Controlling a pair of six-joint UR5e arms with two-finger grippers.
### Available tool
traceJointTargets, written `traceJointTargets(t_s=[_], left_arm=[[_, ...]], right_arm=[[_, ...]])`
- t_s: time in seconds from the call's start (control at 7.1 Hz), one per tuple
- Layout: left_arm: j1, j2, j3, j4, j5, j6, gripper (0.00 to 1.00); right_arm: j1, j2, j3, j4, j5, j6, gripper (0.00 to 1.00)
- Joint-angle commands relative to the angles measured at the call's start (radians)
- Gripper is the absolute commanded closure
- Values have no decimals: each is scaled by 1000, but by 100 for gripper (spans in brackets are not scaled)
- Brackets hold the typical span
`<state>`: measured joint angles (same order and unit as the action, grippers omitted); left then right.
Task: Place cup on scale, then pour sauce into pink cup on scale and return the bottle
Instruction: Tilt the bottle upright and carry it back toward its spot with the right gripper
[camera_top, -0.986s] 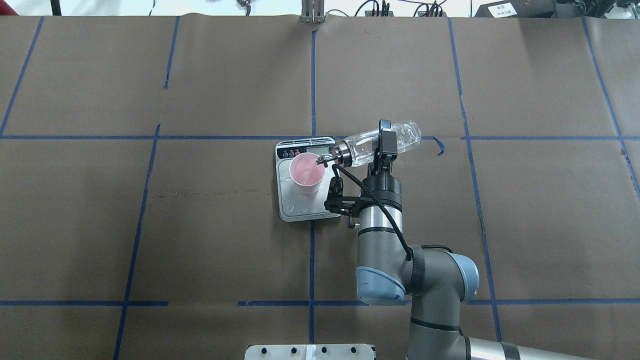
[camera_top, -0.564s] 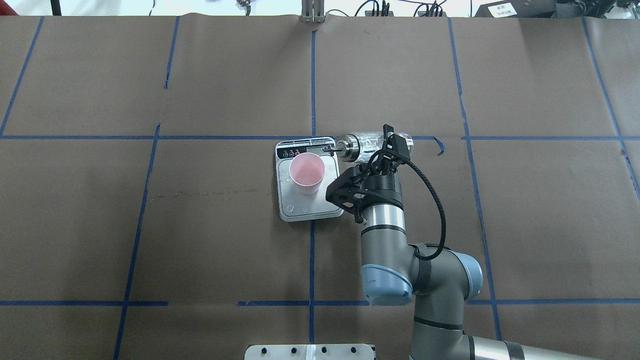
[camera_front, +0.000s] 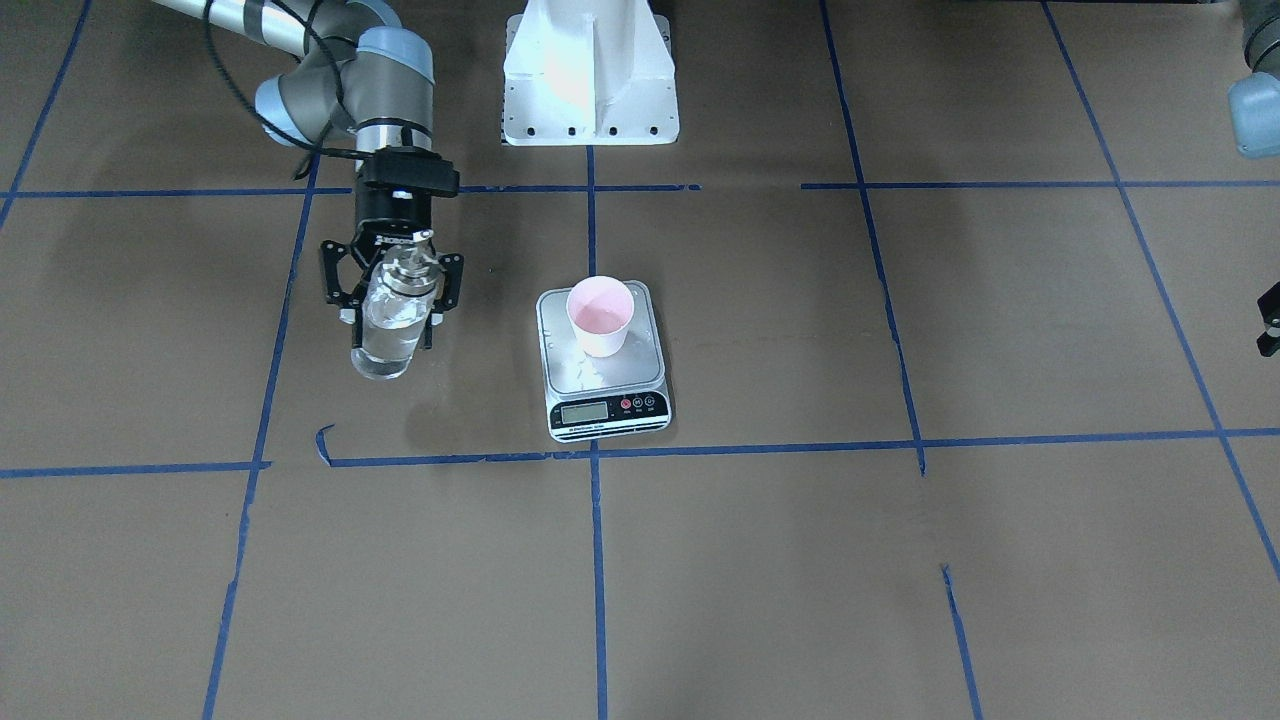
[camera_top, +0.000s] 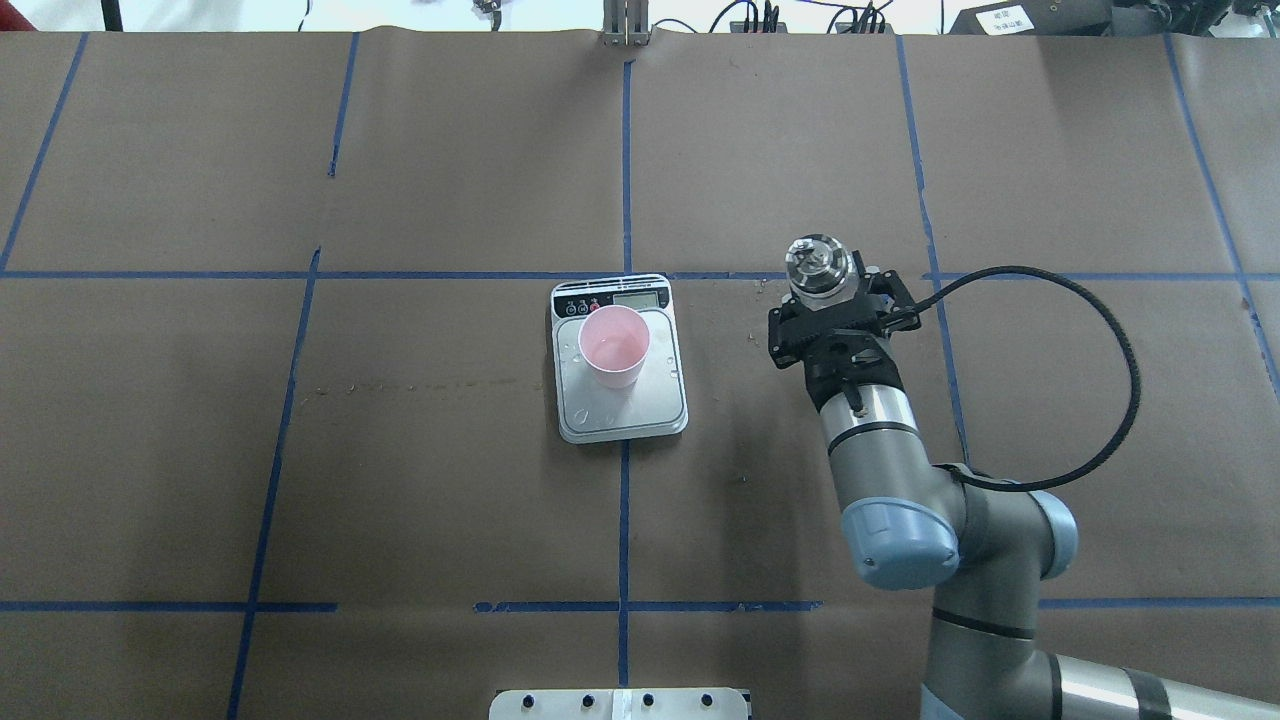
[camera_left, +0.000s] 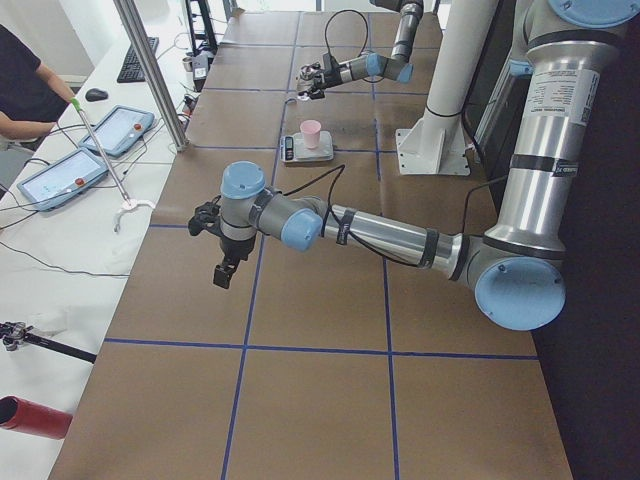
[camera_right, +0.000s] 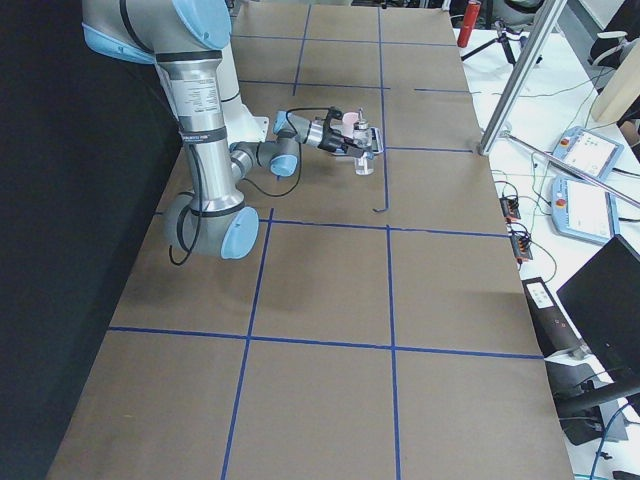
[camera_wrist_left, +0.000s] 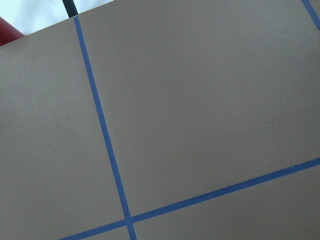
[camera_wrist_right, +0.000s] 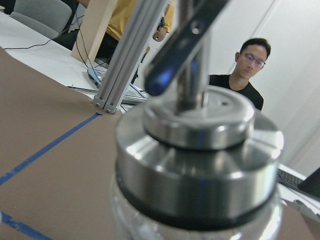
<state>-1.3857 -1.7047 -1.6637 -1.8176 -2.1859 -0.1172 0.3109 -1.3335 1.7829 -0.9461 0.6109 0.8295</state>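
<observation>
The pink cup (camera_top: 615, 345) stands upright on the silver scale (camera_top: 625, 415), a little liquid in it. It also shows in the front view (camera_front: 600, 315) on the scale (camera_front: 605, 375). My right gripper (camera_top: 835, 305) is shut on the clear bottle (camera_front: 390, 325) and holds it upright to the right of the scale, well apart from it. The bottle's silver cap (camera_top: 818, 262) points up and fills the right wrist view (camera_wrist_right: 200, 155). Its base is clear of the table. My left gripper (camera_left: 226, 270) hangs over bare table far to the left; it is open.
The table (camera_top: 400, 480) is brown paper with blue tape lines. A few droplets lie on the scale's platform (camera_front: 580, 360). The white robot base (camera_front: 590, 75) stands at the table's near edge. Operators and tablets (camera_left: 110, 130) are beyond the far edge.
The bottle was tipped with its spout over the cup. It has been turned upright and carried to the right, away from the scale. The cup and scale have not moved.
</observation>
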Motion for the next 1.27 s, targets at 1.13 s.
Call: traceJointTargets(t_s=[1.13], left_arm=[[-4, 0, -50, 3, 2, -5, 0]], right_arm=[[34, -253, 9, 6, 79, 680, 100]])
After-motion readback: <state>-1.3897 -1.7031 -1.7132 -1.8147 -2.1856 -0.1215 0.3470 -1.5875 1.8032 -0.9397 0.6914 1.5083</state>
